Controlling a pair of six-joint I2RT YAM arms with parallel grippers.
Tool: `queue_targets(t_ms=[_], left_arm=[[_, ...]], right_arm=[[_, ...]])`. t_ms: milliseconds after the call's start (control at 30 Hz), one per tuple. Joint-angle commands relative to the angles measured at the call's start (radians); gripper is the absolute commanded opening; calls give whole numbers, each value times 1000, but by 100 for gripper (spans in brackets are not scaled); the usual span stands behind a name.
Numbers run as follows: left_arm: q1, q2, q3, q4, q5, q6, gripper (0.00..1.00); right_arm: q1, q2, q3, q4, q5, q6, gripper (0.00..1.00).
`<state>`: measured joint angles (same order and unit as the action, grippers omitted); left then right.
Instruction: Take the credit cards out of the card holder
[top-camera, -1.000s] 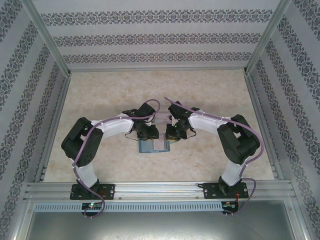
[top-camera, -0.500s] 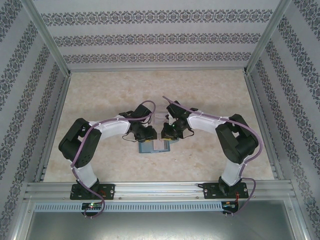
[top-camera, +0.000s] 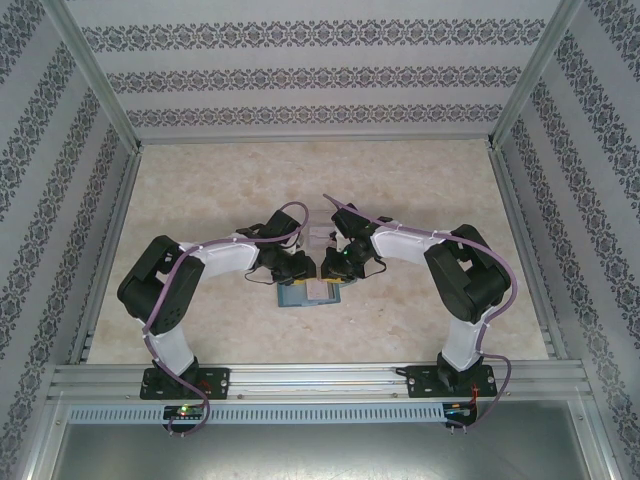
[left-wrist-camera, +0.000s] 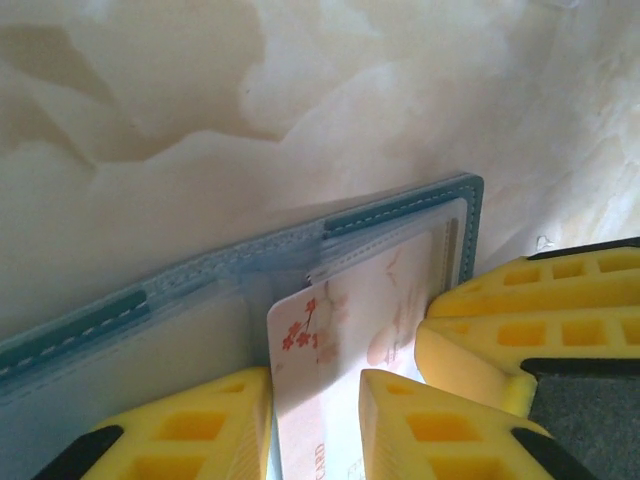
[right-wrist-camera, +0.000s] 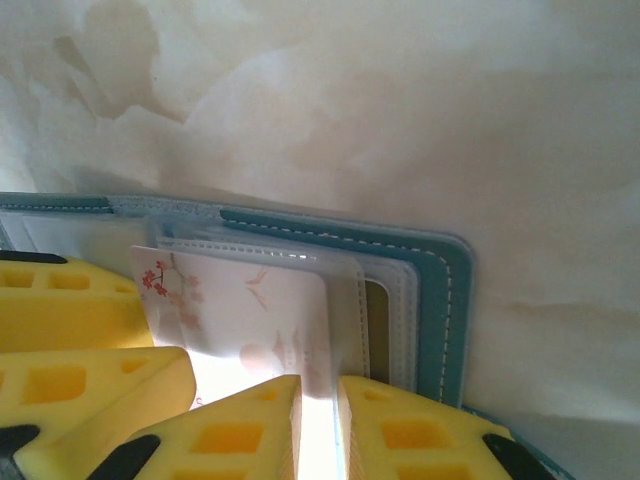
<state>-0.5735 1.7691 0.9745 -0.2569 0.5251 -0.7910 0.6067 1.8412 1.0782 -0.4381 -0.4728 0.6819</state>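
Note card holder (top-camera: 305, 294) open flat toward near edge of table (top-camera: 200, 200); pale card (left-wrist-camera: 350, 320) partly out of slot, long axis toward left gripper (left-wrist-camera: 315, 390), jaws parted astride it. Cannot tell grip of right gripper (right-wrist-camera: 320, 395), just beside.

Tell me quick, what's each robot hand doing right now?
Left gripper: open, fingers apart over the card.
Right gripper: fingers almost together at the card's edge; cannot tell if it grips.
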Motion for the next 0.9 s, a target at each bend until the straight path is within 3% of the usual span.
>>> queue_targets(t_ms=[0,367,867], left_arm=[[14,13,-14,46,26,-14,25],[16,-21,-16,4,3,5,13],[44,-74,-16,-116,-44,71,13]], right_arm=[[7,14,-5,-20,20,1,18],[4,10,-7,-26,26,-2,19],[-12,2,-17,-37,46,-11,19]])
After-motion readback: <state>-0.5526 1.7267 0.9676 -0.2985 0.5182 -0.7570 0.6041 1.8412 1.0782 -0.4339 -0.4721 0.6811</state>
